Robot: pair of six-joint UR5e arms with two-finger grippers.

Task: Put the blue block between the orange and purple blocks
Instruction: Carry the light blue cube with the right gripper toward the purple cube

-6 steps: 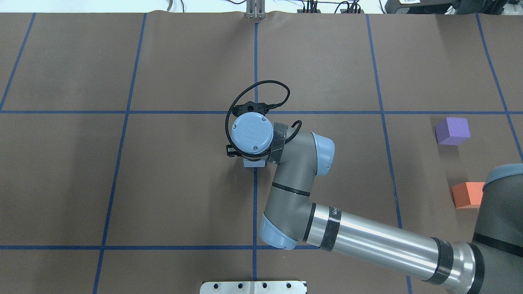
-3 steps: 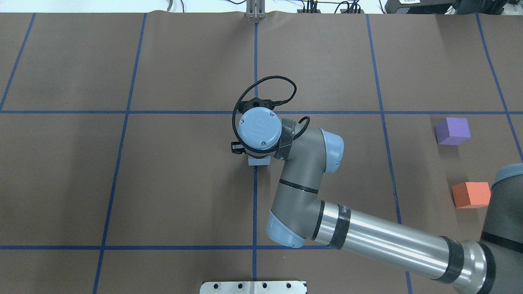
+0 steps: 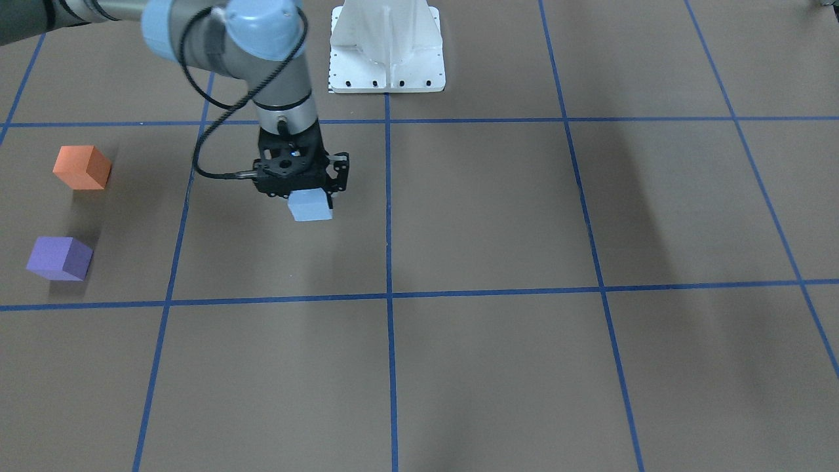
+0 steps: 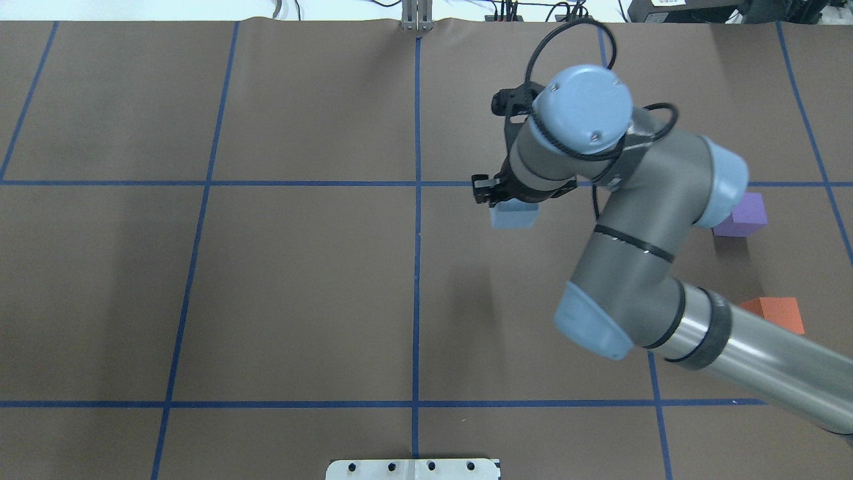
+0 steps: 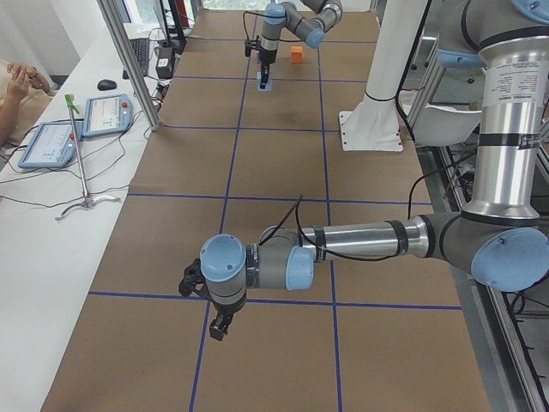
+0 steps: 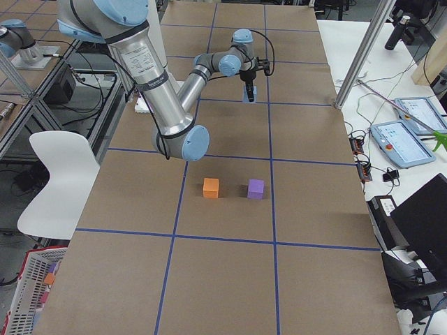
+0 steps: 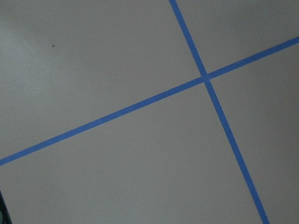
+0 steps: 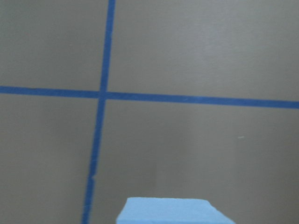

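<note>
My right gripper (image 4: 514, 208) is shut on the light blue block (image 4: 514, 218) and holds it above the table; the block also shows in the front view (image 3: 310, 206) and at the bottom of the right wrist view (image 8: 175, 211). The purple block (image 4: 750, 217) and the orange block (image 4: 776, 313) sit on the table to the right of it, partly behind my right arm, with a gap between them. The front view shows the orange block (image 3: 82, 167) and the purple block (image 3: 59, 258) at far left. My left gripper (image 5: 219, 322) hangs over the table's left end; I cannot tell if it is open.
Brown table cover with a grid of blue tape lines. The white robot base plate (image 3: 387, 65) stands at the robot's edge of the table. A metal post (image 4: 416, 17) stands at the far edge. Tablets (image 5: 103, 116) lie on the side desk.
My right arm has carried the blue block from the table's centre line to the right and farther out, higher above the table. The purple and orange blocks have not moved.
</note>
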